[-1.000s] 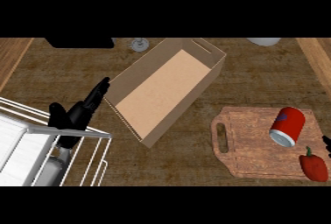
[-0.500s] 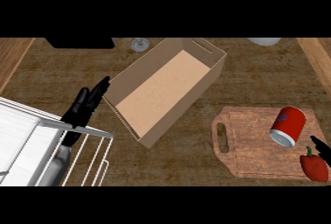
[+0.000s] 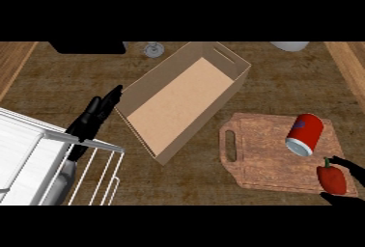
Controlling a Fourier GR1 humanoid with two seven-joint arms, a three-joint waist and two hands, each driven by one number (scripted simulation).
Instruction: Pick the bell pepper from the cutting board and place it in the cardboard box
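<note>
Dark wooden table (image 3: 64, 82) is carrying everything. At the near left, the black left hand (image 3: 91, 121) is reaching out from under a white wire rack (image 3: 43, 159), fingers straight and holding nothing. An open brown cardboard box (image 3: 182, 103) is lying mid-table. On the right, the red bell pepper (image 3: 332, 178) is sitting at the near right corner of the wooden cutting board (image 3: 264, 159), beside a red can (image 3: 305, 135). The right hand (image 3: 353, 169) is bracketing the pepper, fingers spread and not yet closed. The grasp looks to be the step in hand. Next it should close, lift and carry left, clearing the can and the box's wall.

We are seeing soft, even, rather dim light; the walls of the cardboard box (image 3: 182, 103) are shading darker than its floor.
</note>
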